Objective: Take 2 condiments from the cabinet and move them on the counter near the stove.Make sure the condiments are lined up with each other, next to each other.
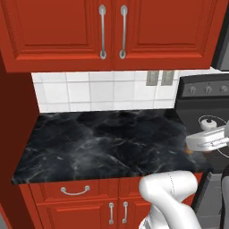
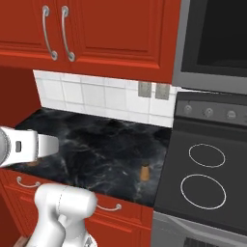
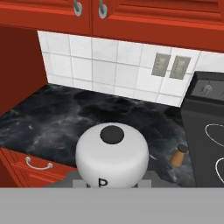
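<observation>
Hand view shows our gripper (image 3: 111, 186) pinching a white domed shaker (image 3: 112, 154), upright; the small brown wooden mill (image 3: 178, 155) stands right of it on the black marble counter (image 3: 52, 122), beside the stove (image 3: 209, 140).

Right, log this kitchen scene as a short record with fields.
wall cabinet: glossy red panelled cabinet, both doors closed
worktop: black marble-look counter
range: dark grey stove with white ring burners, right of the counter
first condiment: small brown wooden mill with dark cap, upright on the counter close to the stove
second condiment: pale round-topped shaker marked P, off the counter
fingers: shut on the shaker
lined up: not yet
</observation>
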